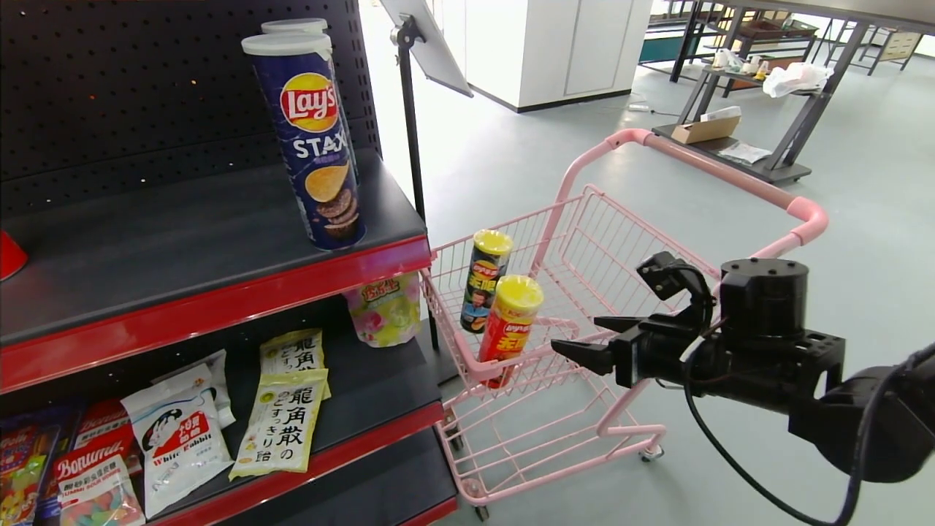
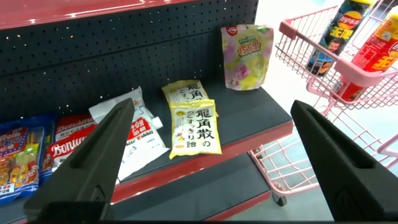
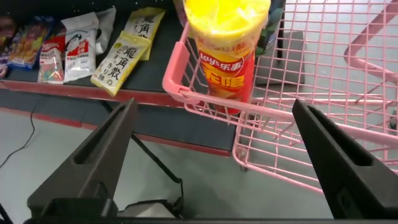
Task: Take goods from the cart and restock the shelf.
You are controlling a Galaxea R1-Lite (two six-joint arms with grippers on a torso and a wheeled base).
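Note:
A pink cart [image 1: 730,175] stands right of the black-and-red shelf [image 1: 182,241]. Two yellow-lidded cans stand upright in its basket: a red can [image 1: 510,329] at the front corner and a dark can [image 1: 484,281] behind it. My right gripper [image 1: 584,334] hangs open just right of the red can, level with its lower half, apart from it. In the right wrist view the red can [image 3: 229,56] sits ahead of the open right gripper [image 3: 214,107]. My left gripper [image 2: 211,107] is open and holds nothing, facing the lower shelf [image 2: 267,124]. A tall blue chips can [image 1: 321,139] stands on the upper shelf.
Snack bags lie on the lower shelf: white bags [image 1: 175,438], yellow packets [image 1: 281,424] and a pink-green pouch [image 1: 383,307]. A thin black stand pole [image 1: 413,146] rises between shelf and cart. Metal tables [image 1: 767,88] stand far behind on open grey floor.

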